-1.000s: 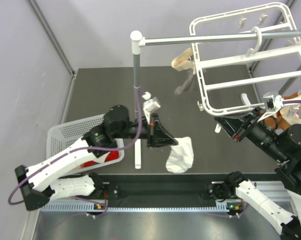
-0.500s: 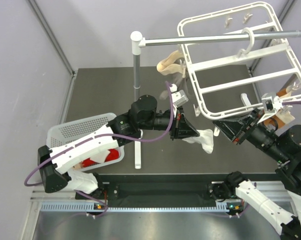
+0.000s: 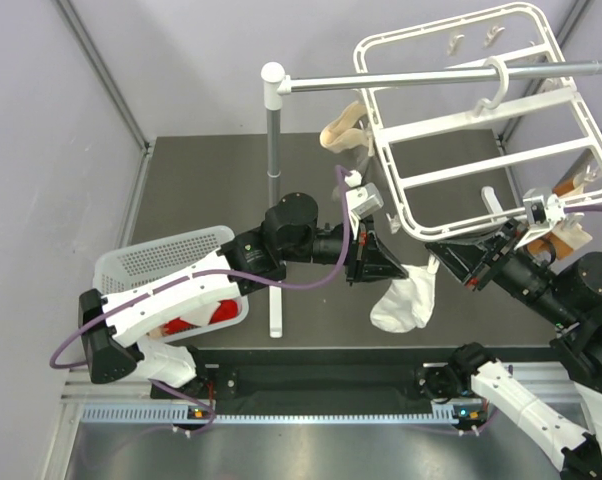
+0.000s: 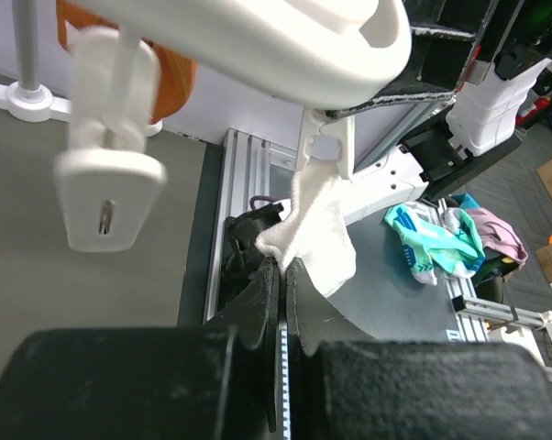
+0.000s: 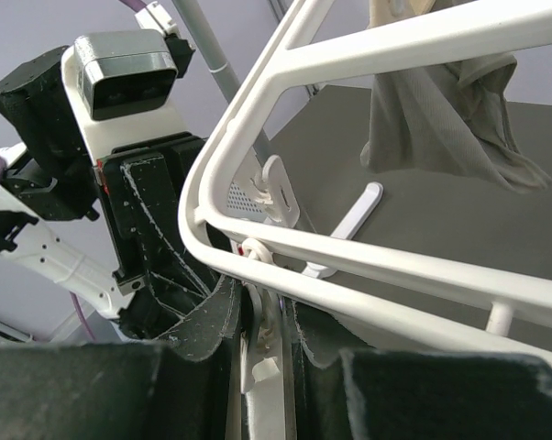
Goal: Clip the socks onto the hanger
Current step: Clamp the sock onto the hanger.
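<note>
The white hanger (image 3: 481,120) hangs by its hook from the grey rail. My left gripper (image 3: 389,272) (image 4: 283,268) is shut on the edge of a white sock (image 3: 406,300) (image 4: 320,240) just below the hanger's near left corner. The sock's top reaches a clip peg (image 4: 326,147); whether the peg pinches it I cannot tell. My right gripper (image 3: 439,248) (image 5: 267,316) is shut on a clip peg (image 5: 269,367) under the hanger's frame (image 5: 368,270). A beige sock (image 3: 343,128) and an orange sock (image 3: 559,232) hang from the hanger. A red sock (image 3: 193,320) lies in the basket.
The grey stand's pole (image 3: 273,130) and rail (image 3: 431,76) rise at the table's middle, its white foot (image 3: 275,315) on the mat. A white perforated basket (image 3: 156,262) sits at the left. A grey sock (image 5: 441,119) hangs in the right wrist view.
My left arm has swung right from the stand toward the hanger's corner, carrying the white sock. The hanger has shifted left and tilted. The right gripper has stayed in place.
</note>
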Available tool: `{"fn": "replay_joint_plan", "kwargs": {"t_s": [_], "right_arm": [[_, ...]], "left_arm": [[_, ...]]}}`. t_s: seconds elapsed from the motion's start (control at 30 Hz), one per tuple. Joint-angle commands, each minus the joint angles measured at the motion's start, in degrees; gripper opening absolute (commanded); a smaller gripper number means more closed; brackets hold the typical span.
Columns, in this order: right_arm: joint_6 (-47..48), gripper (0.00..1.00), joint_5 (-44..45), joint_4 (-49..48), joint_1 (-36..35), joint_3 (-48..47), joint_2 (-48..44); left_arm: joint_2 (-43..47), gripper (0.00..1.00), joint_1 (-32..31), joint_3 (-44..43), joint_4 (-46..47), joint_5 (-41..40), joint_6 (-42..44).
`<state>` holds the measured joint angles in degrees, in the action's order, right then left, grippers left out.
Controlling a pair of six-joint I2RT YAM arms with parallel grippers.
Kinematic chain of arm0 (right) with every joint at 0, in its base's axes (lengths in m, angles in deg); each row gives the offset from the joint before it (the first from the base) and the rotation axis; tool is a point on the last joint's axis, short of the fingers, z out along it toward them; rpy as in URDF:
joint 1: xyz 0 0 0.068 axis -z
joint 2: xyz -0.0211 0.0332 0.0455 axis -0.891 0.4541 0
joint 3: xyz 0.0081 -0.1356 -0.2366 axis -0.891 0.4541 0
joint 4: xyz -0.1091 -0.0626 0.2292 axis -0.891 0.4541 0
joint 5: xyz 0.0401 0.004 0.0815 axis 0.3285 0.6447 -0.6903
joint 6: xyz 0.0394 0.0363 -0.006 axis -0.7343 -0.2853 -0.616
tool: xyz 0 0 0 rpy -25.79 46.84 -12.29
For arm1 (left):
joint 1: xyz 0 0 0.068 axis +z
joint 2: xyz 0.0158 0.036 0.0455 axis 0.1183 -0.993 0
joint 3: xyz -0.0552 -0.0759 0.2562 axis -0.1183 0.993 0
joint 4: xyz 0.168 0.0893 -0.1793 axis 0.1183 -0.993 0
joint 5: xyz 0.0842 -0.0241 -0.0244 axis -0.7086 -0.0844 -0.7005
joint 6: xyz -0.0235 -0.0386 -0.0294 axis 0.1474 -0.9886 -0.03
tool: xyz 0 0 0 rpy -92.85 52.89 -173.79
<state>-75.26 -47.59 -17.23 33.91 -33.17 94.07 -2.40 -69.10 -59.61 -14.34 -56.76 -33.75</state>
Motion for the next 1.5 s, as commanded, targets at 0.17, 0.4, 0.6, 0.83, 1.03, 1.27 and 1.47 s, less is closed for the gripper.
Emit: {"fn": "replay_joint_plan", "kwargs": {"t_s": [0.17,0.4,0.6,0.83,1.03,1.27,1.47], "right_arm": [[-0.80,0.00,-1.46,0.19,-0.10,0.30,-0.62],[-1.33,0.00,-1.37,0.36,-0.19,0.47,-1.15],[-1.24,0.00,-1.28,0.45,-0.10,0.65,-1.15],[-1.77,0.01,-1.72,-0.34,-0.19,1.18,-1.06],[-2.12,0.01,-1.63,-0.52,-0.10,1.18,-0.71],[-1.85,0.04,-1.55,-0.34,-0.19,1.70,-1.58],[-1.68,0.09,-1.28,0.19,-0.10,1.70,-1.67]], "left_arm": [[0.81,0.00,-0.27,-2.19,5.72,-1.73,0.36],[-0.08,0.00,-0.19,-2.99,6.42,-4.11,-0.43],[0.36,0.00,-0.27,-2.99,6.51,-6.13,-1.05],[-0.60,0.00,-0.36,-3.86,7.57,-5.26,-2.54],[-3.32,0.00,-1.33,-5.71,7.57,-3.50,-3.15],[-2.54,0.00,-1.59,-5.98,7.57,-4.90,-2.28],[-1.92,0.00,-1.51,-5.98,8.44,-4.90,-3.33]]}}
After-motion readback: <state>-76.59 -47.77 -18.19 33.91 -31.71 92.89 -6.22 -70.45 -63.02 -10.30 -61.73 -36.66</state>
